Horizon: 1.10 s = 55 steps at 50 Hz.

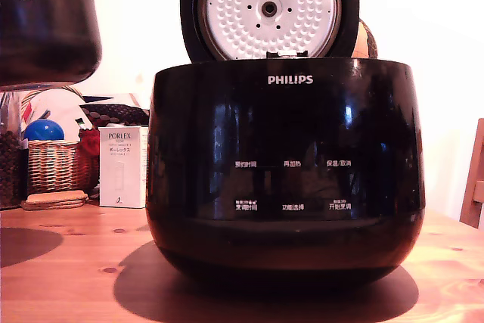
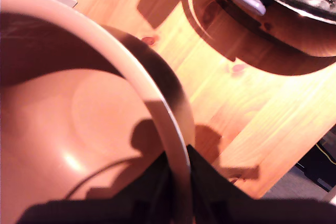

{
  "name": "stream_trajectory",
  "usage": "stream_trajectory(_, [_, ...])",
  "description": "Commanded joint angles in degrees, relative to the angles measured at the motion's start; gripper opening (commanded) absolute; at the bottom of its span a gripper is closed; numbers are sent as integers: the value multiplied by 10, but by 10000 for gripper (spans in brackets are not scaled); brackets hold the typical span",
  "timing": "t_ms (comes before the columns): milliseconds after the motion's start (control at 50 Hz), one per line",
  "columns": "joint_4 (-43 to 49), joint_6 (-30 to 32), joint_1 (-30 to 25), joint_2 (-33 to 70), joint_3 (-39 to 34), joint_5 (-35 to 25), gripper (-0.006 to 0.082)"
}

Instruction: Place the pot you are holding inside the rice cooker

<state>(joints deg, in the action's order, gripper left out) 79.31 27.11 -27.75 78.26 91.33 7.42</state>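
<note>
While the gripper [image 2: 178, 192] pinches its rim, the pot [image 1: 45, 28] hangs mouth-up, nearly level.

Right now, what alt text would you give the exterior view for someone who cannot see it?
A large black rice cooker sits on a wooden table with its lid raised. A dark pot hangs in the air at the view's upper left, with a basket and a white box behind.

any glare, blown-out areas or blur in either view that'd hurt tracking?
Exterior view: wall behind blown out white; the glossy black Philips rice cooker mirrors the room but its labels stay legible; the dark metal pot is underexposed and cropped. Wrist view: warm cast, the pot's pale rim soft-focused, gripper a black silhouette, hard shadows across the wooden table.
</note>
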Motion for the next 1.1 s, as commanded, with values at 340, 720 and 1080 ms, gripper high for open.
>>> stream_trajectory(340, [-14,-1,-2,-5,10,5,-21])
stream_trajectory(720, [-14,-1,-66,-8,11,-14,-21])
stream_trajectory(1080, [-14,-1,-159,-8,51,-60,-21])
